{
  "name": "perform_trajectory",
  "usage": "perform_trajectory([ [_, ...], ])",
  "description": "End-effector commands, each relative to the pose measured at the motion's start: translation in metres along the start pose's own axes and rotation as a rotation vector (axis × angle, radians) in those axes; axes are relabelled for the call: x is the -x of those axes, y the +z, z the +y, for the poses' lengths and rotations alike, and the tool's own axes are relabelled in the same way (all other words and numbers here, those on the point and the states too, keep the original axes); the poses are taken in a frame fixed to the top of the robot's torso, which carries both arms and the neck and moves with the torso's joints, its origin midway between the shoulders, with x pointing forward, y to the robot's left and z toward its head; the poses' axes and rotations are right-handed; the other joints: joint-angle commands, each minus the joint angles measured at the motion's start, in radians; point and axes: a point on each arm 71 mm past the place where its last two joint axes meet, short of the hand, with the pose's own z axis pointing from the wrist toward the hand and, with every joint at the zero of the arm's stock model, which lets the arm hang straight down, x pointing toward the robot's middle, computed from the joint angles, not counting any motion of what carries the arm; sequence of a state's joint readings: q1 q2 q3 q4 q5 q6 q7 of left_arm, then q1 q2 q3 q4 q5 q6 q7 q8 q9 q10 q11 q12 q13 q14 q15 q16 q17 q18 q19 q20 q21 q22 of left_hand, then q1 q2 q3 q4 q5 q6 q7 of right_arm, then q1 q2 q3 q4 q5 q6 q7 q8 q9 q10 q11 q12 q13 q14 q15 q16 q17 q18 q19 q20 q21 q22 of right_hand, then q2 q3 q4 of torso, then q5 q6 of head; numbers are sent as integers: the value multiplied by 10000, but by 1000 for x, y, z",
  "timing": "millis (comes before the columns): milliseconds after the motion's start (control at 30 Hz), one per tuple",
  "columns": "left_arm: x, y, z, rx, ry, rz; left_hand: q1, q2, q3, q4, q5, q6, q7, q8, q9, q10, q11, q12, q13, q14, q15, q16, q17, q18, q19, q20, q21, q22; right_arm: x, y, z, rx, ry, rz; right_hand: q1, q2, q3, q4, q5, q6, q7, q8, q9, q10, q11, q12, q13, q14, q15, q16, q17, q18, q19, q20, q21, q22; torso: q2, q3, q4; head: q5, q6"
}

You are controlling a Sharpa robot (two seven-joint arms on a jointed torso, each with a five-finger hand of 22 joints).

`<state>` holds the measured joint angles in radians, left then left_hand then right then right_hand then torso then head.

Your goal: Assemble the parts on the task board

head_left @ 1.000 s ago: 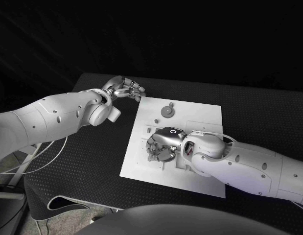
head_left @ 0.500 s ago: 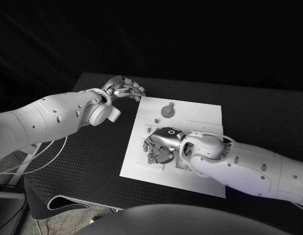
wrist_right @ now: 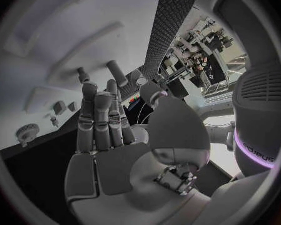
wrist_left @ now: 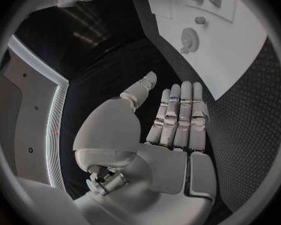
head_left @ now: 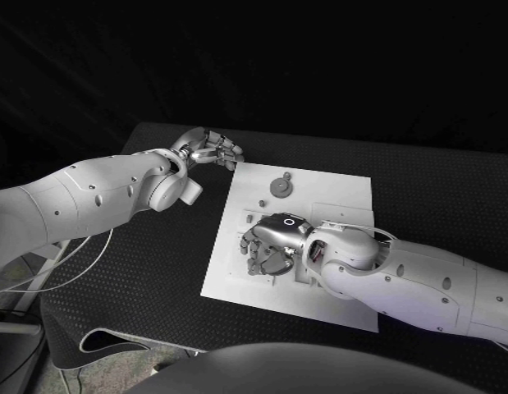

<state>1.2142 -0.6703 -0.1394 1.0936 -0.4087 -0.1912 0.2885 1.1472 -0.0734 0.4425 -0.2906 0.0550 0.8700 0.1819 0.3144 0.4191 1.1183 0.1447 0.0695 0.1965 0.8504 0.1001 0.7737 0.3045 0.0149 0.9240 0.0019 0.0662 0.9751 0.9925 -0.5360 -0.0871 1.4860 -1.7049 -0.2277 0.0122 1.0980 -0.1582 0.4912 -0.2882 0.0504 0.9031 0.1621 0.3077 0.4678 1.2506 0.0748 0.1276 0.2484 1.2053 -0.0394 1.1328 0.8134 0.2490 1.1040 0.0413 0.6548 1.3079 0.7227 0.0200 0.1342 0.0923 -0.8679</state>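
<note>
White board (head_left: 325, 197) lies flat mid-table; a round grey part (head_left: 281, 186) sits near its far edge, smaller parts (head_left: 262, 203) just beside it.

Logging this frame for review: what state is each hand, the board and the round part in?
left hand: part open, fingers bent, off the board's far left corner, holding nothing.
right hand: fingers down on the board; grip unclear.
task board: flat on the table.
round grey part: lying on the board, untouched.

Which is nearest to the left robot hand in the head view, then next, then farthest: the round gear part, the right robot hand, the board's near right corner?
1. Round gear part, on the board's far side, beside the left robot hand.
2. Right robot hand, mid-board.
3. Task board's near right corner, closest to the robot.
</note>
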Motion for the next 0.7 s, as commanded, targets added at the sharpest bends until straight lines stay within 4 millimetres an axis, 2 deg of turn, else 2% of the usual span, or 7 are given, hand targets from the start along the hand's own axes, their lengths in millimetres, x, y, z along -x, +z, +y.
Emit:
perform_trajectory([
  [33, 0, 0, -1, -51, -94, 99, -74, 48, 51, 5, 41, -51, -34, 48, -10, -43, 12, -4, -11, 61, 36, -65, 18, 145, -5, 22, 7, -16, 3, -7, -1, 190, 300, -283, -6, -117, -91, -10, -11, -107, 15, -50, -13, -78, -12, 15, 32, -94, 20, 76, -1, 128, -85, -10, 57, 242, -11, 9, -7, -25, 36],
  [300, 6, 0, 2, -5, -23, -109, -56, 46, 58, -1, 42, -52, -35, 49, -11, -45, 12, -3, -13, 63, 36, -74, 27, 147, -7, 21, 8, -22, 39, -24, -11, -121, 1688, -1147, -215, -217, -124, 46, -9, -602, 237, -316, -135, -328, 84, -82, 166, -139, 109, 188, -49, 128, -85, -10, 149, 223, -20, 30, -66, -152, 252],
  [400, 8, 0, 5, 90, -90, -180, -70, 27, 48, 4, 38, -60, -30, 45, -14, -49, 14, -3, -15, 63, 38, -82, 33, 144, -9, 25, 9, -27, 57, -33, -22, -661, 2137, -1455, -1045, -100, -508, 357, -14, -599, 233, -301, -135, -270, 83, -30, 255, -115, 105, 250, -61, 128, -59, 14, 191, 221, -42, 38, -124, -273, 396],
  [467, 8, -1, 8, 185, -200, -202, -95, 3, 31, 10, 38, -80, -20, 35, -20, -57, 19, -4, -19, 58, 43, -97, 42, 140, -15, 29, 8, -35, 73, -42, -36, -1295, 2510, -1634, -1461, -39, -741, 476, 4, -477, 144, -219, -96, 81, -31, 213, 453, -77, -16, 309, -63, 124, -21, -33, 229, 217, -64, 43, -169, -340, 455],
  [600, 8, -2, 11, 253, -219, -201, -146, -9, 7, 19, 38, -101, -9, 26, -27, -71, 26, -6, -25, 48, 51, -122, 56, 135, -25, 36, 8, -46, 92, -63, -60, -2698, 2775, -1047, -1740, -30, -1119, 385, 16, -56, -370, 76, 139, 1746, -635, 2514, 2541, 112, -571, 535, -39, 128, 178, -195, 333, 198, -104, 48, -288, -338, 556],
  [633, 8, -3, 12, 267, -224, -198, -156, -9, 3, 21, 38, -102, -8, 26, -28, -73, 27, -6, -26, 48, 52, -124, 59, 135, -26, 37, 9, -48, 95, -68, -64, -3014, 2774, -909, -1801, 60, -1266, 283, 49, 7, -424, 156, 287, 721, -746, 3781, 4102, 323, -636, 1104, 233, 128, 180, -237, 302, 162, -107, 53, -303, -345, 572],
  [700, 8, -3, 14, 307, -235, -176, -170, -8, -3, 24, 38, -102, -7, 27, -28, -74, 28, -5, -27, 47, 53, -129, 63, 135, -27, 37, 9, -50, 96, -76, -71, -3583, 2915, -459, -1892, 84, -1345, 285, -6, 504, -595, 503, 583, 449, -875, 5527, 5795, 310, -700, 1657, 572, 128, 259, -232, 328, 177, -117, 70, -347, -371, 621],
])
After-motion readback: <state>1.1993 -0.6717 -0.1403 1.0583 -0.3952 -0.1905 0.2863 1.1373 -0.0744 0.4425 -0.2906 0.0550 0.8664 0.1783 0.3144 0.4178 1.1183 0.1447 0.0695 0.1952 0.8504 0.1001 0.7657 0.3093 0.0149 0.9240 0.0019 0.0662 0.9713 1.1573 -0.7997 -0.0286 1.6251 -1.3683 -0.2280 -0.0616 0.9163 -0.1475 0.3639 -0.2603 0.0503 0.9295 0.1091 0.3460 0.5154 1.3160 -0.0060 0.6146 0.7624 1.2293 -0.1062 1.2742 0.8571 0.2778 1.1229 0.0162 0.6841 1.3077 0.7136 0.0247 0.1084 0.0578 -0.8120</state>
